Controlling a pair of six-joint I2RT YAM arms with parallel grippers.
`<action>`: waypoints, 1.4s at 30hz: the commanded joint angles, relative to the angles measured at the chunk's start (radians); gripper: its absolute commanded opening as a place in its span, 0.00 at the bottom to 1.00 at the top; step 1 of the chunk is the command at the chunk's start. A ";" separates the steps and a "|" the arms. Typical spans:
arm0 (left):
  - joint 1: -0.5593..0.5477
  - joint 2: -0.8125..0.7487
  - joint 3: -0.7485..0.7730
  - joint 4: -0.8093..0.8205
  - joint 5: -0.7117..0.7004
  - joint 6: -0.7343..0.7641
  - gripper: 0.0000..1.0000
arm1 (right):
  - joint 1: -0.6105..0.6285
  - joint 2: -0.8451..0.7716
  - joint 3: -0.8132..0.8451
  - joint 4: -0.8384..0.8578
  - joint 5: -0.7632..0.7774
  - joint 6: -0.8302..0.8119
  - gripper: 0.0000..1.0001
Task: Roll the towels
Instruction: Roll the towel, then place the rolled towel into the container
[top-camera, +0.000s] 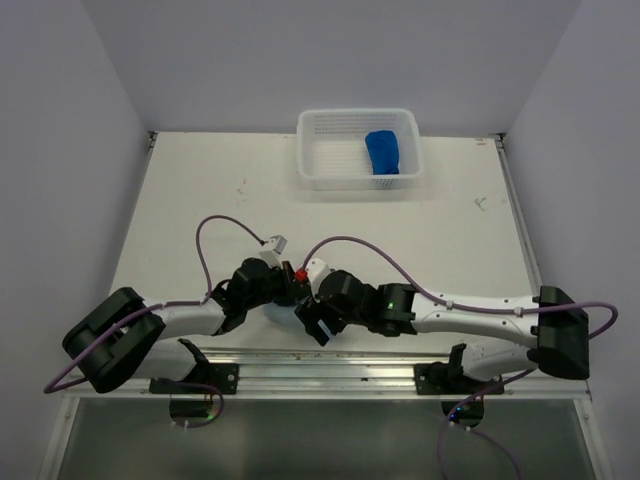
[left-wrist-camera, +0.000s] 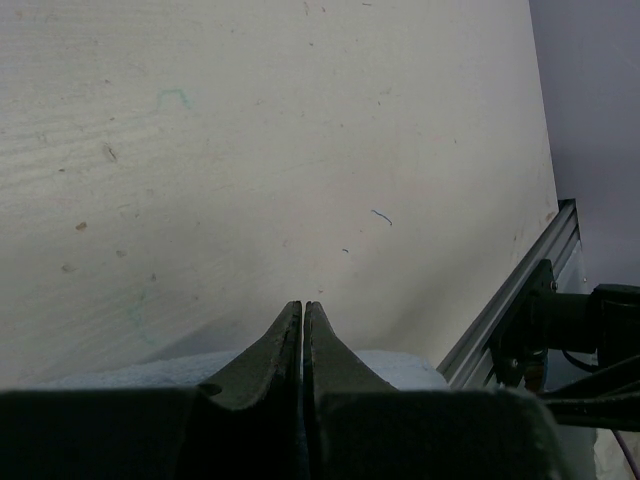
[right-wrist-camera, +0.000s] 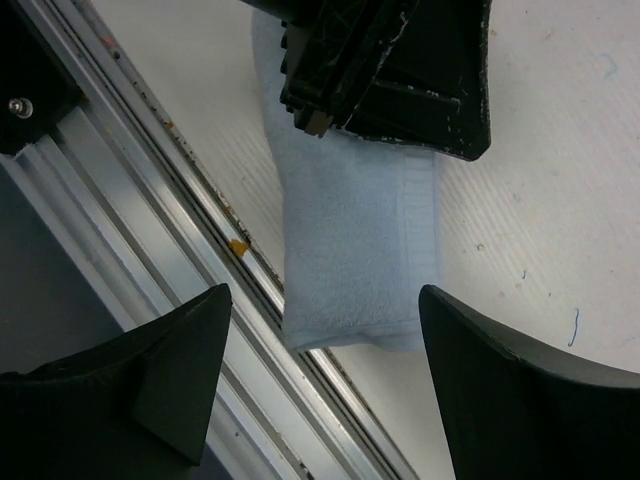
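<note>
L end effector is pressed together, low over one end of the pale blue towel, no cloth seen btwn the fingers. R end effector is spread wide, a finger each side of that towel, not touching. The towel's laid flat in a long strip at the near edge of the counter, just beside the metal rail. Dark blue towel sits far off, in the right part of the white basket.

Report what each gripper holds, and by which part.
Right gripper open above the pale blue towel, gripping nothing. Left gripper shut over the towel's other end, nothing visible between its tips.
</note>
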 joint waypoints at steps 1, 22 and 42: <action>0.004 -0.003 0.024 0.000 -0.021 0.021 0.07 | -0.054 0.019 -0.014 0.083 -0.100 -0.044 0.80; 0.004 -0.022 0.035 -0.022 -0.013 0.031 0.07 | -0.115 0.153 -0.121 0.295 -0.153 -0.041 0.84; 0.004 -0.038 0.046 -0.023 0.021 0.030 0.08 | -0.106 0.199 -0.216 0.411 -0.012 0.039 0.81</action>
